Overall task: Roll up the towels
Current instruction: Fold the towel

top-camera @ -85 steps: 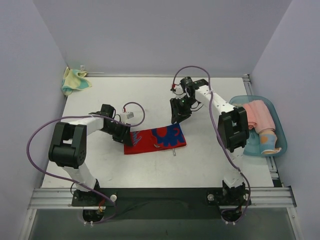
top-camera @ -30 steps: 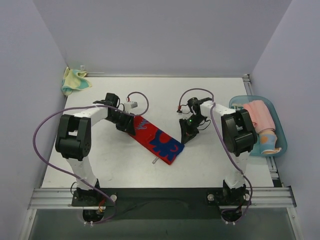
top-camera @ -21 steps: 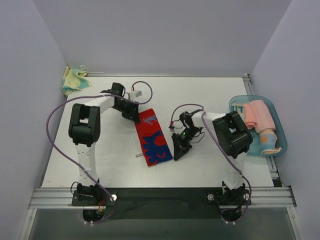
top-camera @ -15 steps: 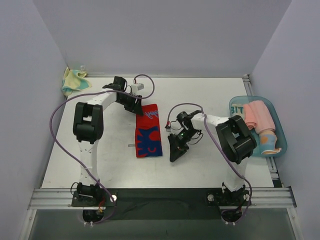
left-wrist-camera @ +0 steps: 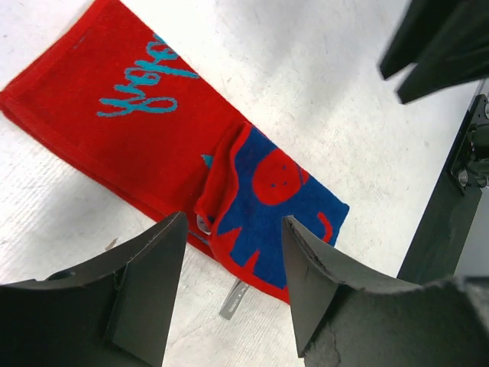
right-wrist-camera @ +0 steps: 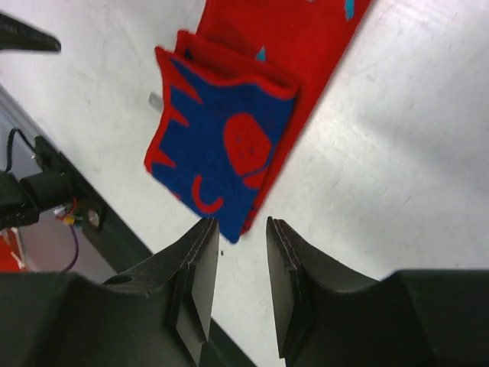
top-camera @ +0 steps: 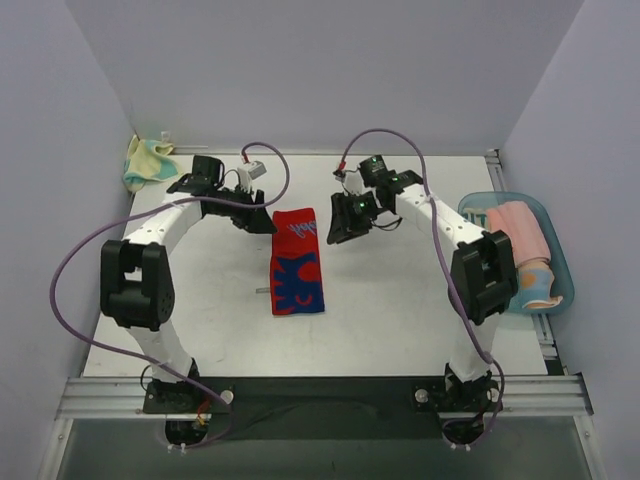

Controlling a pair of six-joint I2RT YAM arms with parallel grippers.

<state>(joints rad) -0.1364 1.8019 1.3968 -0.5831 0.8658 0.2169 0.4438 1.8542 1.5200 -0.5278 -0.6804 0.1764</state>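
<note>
Pale lilac walls close in a white table (top-camera: 400, 320) on three sides. A crumpled yellow and green cloth (top-camera: 148, 161) sits in the far left corner, against the wall.

The left gripper (left-wrist-camera: 233, 229) hangs over the table just left of the towel's far end. Its fingers (left-wrist-camera: 149, 283) are spread wide with nothing between them.

The red towel (top-camera: 297, 262) lies flat near the middle of the table. Its long axis runs from far to near, almost square to the table's front edge. The far half is a double red layer with turquoise lettering. The near half is folded back over itself and shows a blue pattern with a red blotch. A small grey tag (left-wrist-camera: 231, 300) sticks out from the towel's left edge by the fold. Bare table lies on both sides of the towel and beyond its near end, where a dark strip marks the front edge.

The right gripper (right-wrist-camera: 241, 225) hovers just right of the towel's far end, apart from it. Its fingers (right-wrist-camera: 195, 283) are parted by a narrow gap and hold nothing.

A blue tray (top-camera: 563, 262) sits at the right edge, well apart from the towel. It holds a rolled pink towel (top-camera: 518, 228) and a paler roll (top-camera: 536, 282).
</note>
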